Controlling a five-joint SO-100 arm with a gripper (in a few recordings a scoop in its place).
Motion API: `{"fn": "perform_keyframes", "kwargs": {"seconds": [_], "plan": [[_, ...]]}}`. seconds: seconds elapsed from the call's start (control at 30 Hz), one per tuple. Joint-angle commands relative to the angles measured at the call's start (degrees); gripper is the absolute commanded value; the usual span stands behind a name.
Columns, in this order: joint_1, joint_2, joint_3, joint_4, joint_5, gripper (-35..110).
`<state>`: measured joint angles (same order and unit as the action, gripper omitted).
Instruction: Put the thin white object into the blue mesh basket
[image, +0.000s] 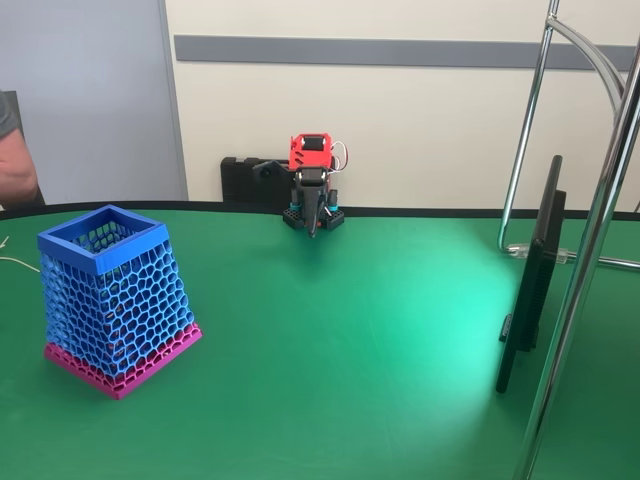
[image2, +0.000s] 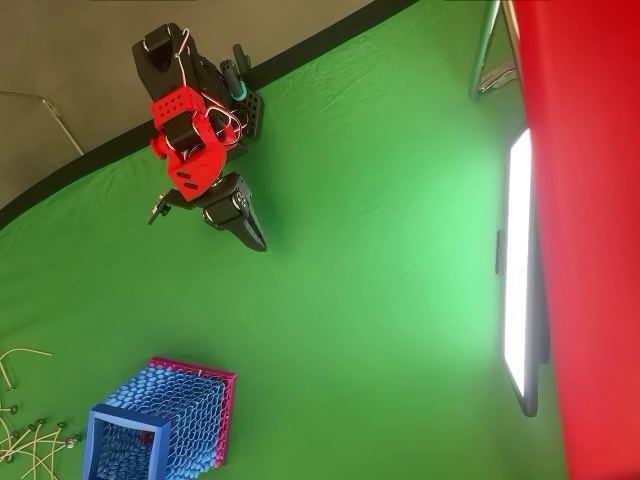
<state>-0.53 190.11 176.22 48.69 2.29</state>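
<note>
The blue mesh basket (image: 110, 300) stands upright on the green table at the front left, with its magenta-pink band at the base. From overhead, the blue mesh basket (image2: 160, 425) sits at the bottom left. Just left of it, several thin pale sticks with tiny dark tips (image2: 35, 435) lie crossed on the cloth. I cannot tell which one is the thin white object. My gripper (image: 313, 225) hangs folded at the table's far edge with its fingers pointing down, shut and holding nothing. In the overhead view the gripper (image2: 257, 238) is far from the basket.
A thin black screen (image: 530, 280) stands on edge at the right, beside a chrome stand (image: 590, 250). A pale cord (image2: 20, 355) curls near the left edge. A person's arm (image: 15, 150) shows at the far left. Open green cloth lies between arm and basket.
</note>
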Motion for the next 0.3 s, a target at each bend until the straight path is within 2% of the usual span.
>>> {"fn": "perform_keyframes", "kwargs": {"seconds": [0.0, 0.27], "plan": [[-0.2, 0.4, 0.4, 0.6, 0.5, 1], [-0.2, 0.4, 0.4, 0.9, 0.6, 1]]}}
